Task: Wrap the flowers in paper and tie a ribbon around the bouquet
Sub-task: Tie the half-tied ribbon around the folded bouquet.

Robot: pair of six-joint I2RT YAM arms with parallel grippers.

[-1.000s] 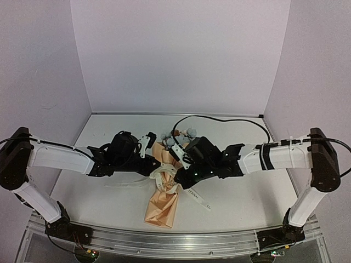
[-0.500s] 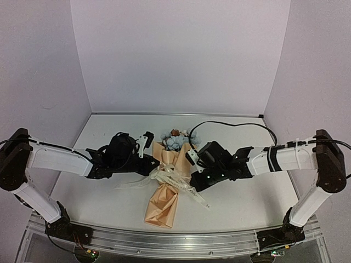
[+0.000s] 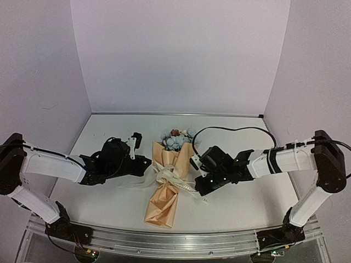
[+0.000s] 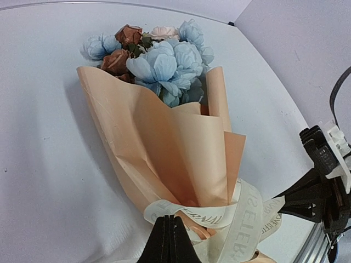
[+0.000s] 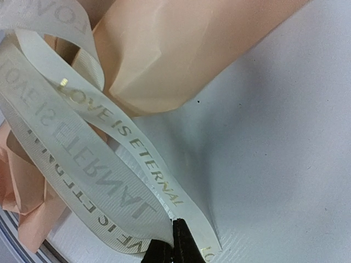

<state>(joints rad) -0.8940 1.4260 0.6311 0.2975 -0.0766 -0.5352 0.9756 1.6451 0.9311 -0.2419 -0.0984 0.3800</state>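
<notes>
left end effector pinched shut on the ribbon, bouquet lying in the middle of the white desk, blue flowers at its far end, right end effector pinched shut on the ribbon too

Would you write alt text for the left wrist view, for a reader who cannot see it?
A tan paper bouquet of blue and pink flowers lies on a white table, a cream lettered ribbon wrapped round its narrow end. The left gripper, shut, pinches the ribbon.
</notes>
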